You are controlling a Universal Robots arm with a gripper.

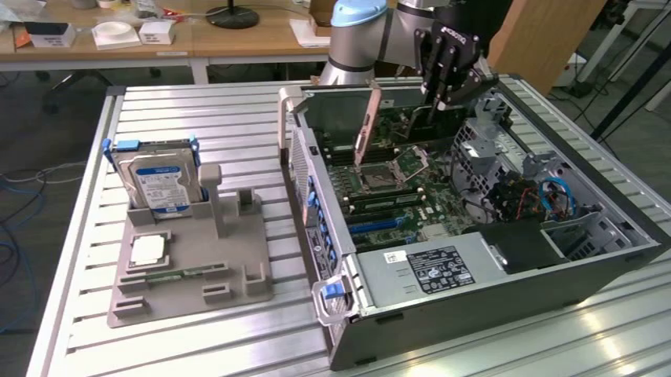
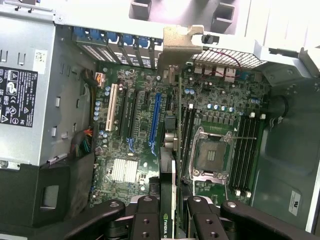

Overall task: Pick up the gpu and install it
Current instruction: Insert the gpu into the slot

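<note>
The gpu stands edge-on over the motherboard, clamped between the fingers of the gripper. A blue slot lies bare on one side, and the CPU socket sits close on the other. Its label reads NVIDIA. Its long axis runs toward its bracket at the case's rear wall.

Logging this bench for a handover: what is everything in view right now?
table: one, silver slats, under everything
computer case: one, dark grey, open, the exterior view's right
motherboard: one, green, inside the case
power supply: one, silver, inside the case
gpu: one, black, upright above the motherboard
holder: one, grey, the exterior view's left
hard drive: one, silver, blue-white label, upright in the holder
memory stick: one, green, flat on the holder
arm: one, silver-blue, behind the case
gripper: one, black, shut on the gpu
</note>
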